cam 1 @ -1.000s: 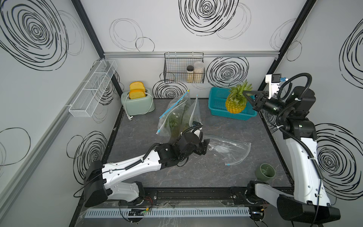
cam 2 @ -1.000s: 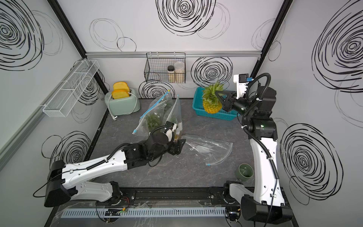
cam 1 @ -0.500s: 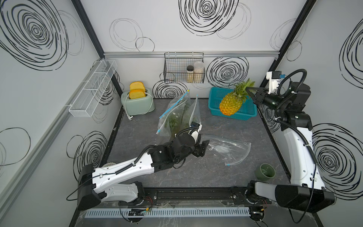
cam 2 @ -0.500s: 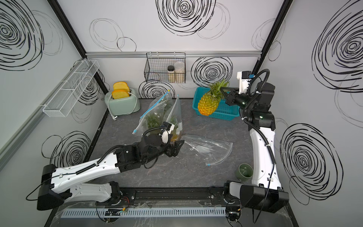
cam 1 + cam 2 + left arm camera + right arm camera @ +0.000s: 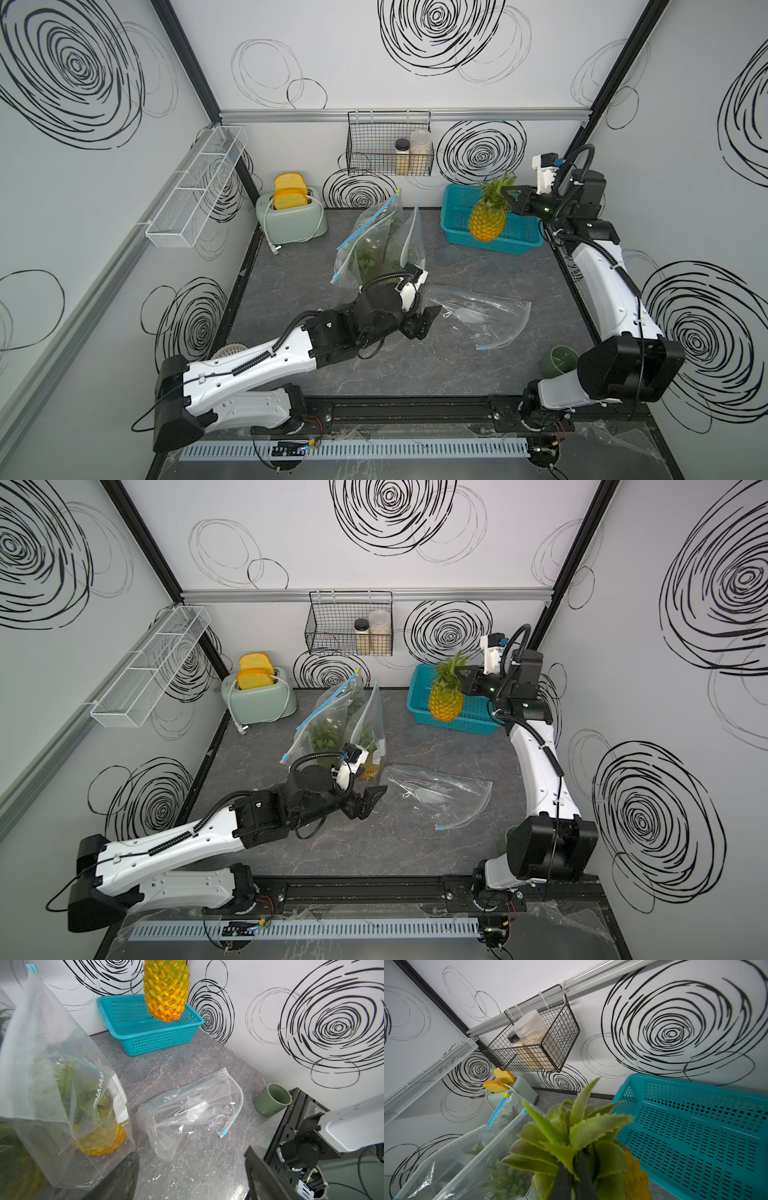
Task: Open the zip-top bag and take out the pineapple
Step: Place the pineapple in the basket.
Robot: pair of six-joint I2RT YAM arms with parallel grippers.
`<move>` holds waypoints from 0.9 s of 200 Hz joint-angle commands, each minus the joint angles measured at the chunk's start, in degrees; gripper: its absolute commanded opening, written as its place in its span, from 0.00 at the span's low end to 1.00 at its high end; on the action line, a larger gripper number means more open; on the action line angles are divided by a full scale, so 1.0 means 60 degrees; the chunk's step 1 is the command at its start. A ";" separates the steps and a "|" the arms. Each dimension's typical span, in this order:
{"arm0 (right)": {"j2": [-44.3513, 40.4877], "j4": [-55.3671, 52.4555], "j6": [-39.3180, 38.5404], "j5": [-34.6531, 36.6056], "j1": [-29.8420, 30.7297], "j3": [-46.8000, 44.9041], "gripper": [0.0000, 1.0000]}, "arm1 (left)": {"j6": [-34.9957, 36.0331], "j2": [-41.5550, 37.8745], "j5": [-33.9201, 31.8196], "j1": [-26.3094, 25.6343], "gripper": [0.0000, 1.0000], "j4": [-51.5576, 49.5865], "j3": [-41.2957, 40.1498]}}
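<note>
As pineapple (image 5: 487,222) dangles, right arm (image 5: 606,286) stands raised

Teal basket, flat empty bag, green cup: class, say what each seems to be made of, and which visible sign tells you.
Teal basket: moulded plastic, semi-matt; uniform colour and regular slotted walls.
Empty bag: thin clear plastic film, glossy; the grey table shows through it and its creases catch light.
Green cup: probably glazed ceramic, possibly plastic; smooth thick wall with a soft sheen.

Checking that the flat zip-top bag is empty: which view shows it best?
Left wrist view: the flat zip-top bag lies near mid-frame, large and clear, no fruit inside. Both top views show it smaller. The right wrist view misses it.
</note>
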 commanded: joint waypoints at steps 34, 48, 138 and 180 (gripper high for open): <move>0.1165 0.1325 -0.0550 0.1093 0.0980 0.1082 0.00 | 0.0107 -0.0378 0.0285 0.0320 0.83 0.0473 -0.0559; 0.1502 0.1443 -0.0553 0.1244 0.1036 0.1286 0.00 | 0.0063 -0.0492 0.0332 0.0444 0.83 0.0529 -0.0700; 0.3968 0.1705 -0.0971 0.2225 0.1249 0.3398 0.00 | -0.0082 -0.0545 0.0917 0.1286 0.83 0.0875 -0.1175; 0.5133 0.1600 -0.0975 0.2233 0.1253 0.4308 0.00 | -0.0153 -0.0566 0.0923 0.1463 0.83 0.0825 -0.1234</move>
